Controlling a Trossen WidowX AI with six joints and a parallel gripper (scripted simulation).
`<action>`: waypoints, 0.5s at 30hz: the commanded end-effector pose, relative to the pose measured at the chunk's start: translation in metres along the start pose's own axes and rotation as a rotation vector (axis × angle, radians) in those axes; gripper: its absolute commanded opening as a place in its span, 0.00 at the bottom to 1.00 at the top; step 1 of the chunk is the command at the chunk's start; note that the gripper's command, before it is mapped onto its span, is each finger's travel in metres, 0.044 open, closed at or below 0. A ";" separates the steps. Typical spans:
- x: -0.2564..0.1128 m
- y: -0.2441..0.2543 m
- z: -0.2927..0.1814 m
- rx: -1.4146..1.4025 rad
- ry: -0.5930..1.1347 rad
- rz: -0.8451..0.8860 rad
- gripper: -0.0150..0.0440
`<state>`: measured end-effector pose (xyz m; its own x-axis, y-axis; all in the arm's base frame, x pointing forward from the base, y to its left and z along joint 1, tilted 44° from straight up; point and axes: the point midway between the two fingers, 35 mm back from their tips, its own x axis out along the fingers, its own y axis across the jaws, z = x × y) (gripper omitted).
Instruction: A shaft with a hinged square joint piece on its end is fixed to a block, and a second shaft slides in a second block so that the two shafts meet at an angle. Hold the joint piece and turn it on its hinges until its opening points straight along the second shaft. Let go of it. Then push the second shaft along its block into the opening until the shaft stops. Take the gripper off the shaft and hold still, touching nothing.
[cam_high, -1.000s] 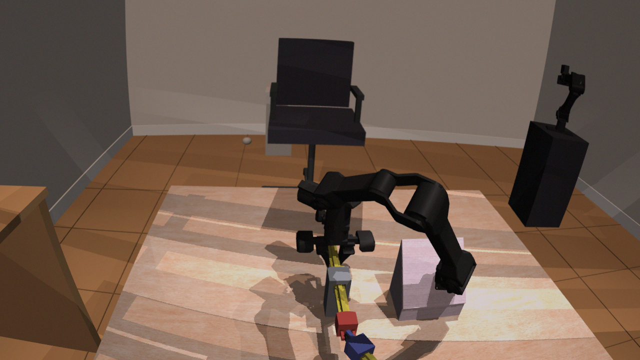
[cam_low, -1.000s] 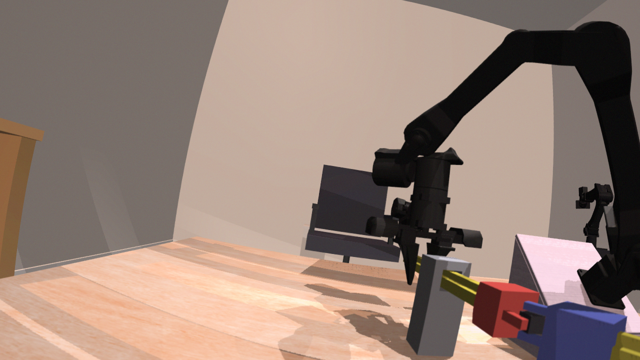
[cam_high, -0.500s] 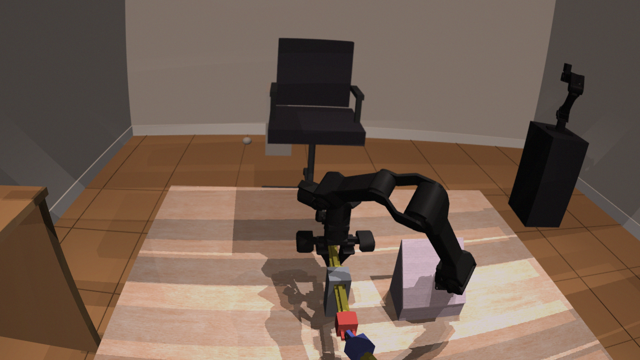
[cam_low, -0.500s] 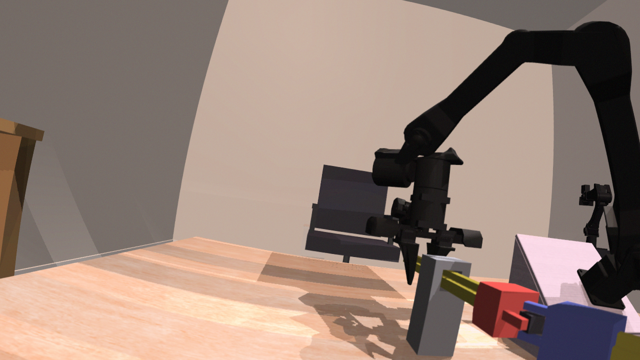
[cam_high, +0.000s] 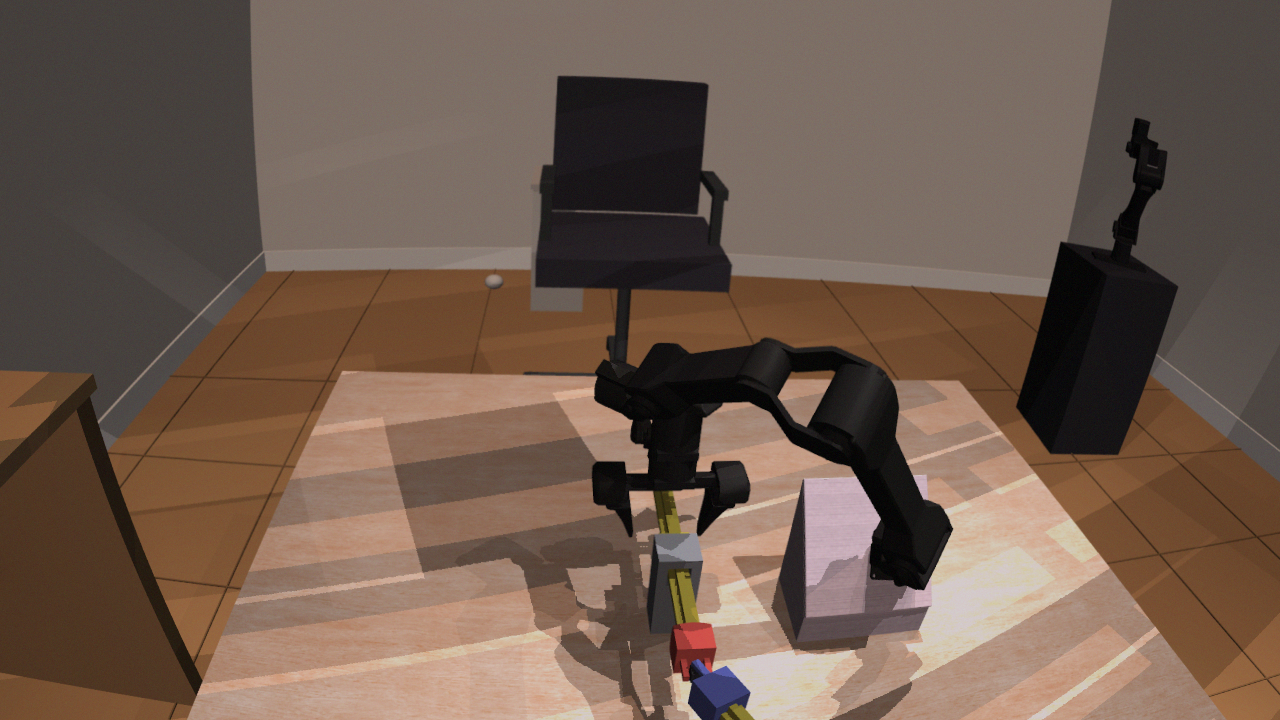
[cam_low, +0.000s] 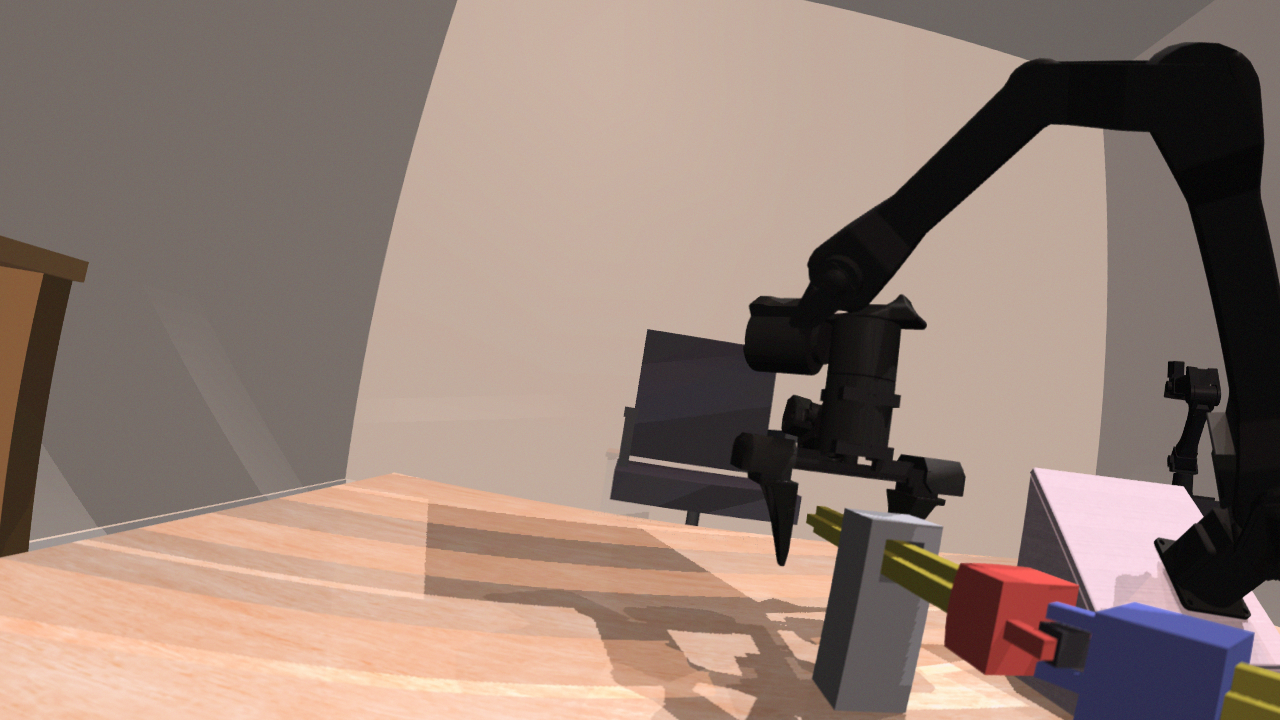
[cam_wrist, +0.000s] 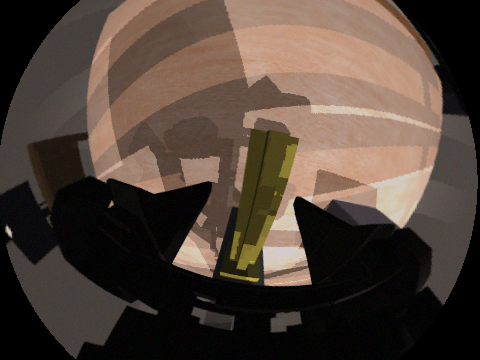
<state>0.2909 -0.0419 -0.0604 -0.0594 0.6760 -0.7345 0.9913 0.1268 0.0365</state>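
My gripper (cam_high: 665, 534) (cam_low: 850, 542) (cam_wrist: 254, 193) is open, its fingers apart on either side of the yellow second shaft's rear part. The second shaft (cam_high: 684, 601) (cam_low: 921, 575) (cam_wrist: 259, 200) passes through the grey block (cam_high: 663, 591) (cam_low: 866, 617). Its front end reaches the red joint piece (cam_high: 693, 646) (cam_low: 1011, 613) and appears to be in its opening; the tip is hidden. The red piece lines up with this shaft and is hinged through a black centre (cam_low: 1069, 644) to the blue piece (cam_high: 718, 691) (cam_low: 1163, 662). The first shaft (cam_high: 738, 713) (cam_low: 1257, 694) is cut off by the frame; its block is not in view.
A pale pink box (cam_high: 845, 546) (cam_low: 1100, 528) stands right of the grey block, with the arm's base at its near right. The wooden table top (cam_high: 358, 537) (cam_low: 268, 608) lies under the parts. A dark chair (cam_high: 631, 143) is beyond the table.
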 end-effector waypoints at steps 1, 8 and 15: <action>0.000 0.000 0.000 -0.002 0.000 -0.002 1.00; 0.000 0.000 0.000 -0.002 0.000 -0.002 1.00; -0.029 0.000 0.000 0.000 0.006 0.002 1.00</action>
<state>0.2915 -0.0585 -0.0438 -0.0550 0.6838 -0.7276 0.9924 0.1175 0.0355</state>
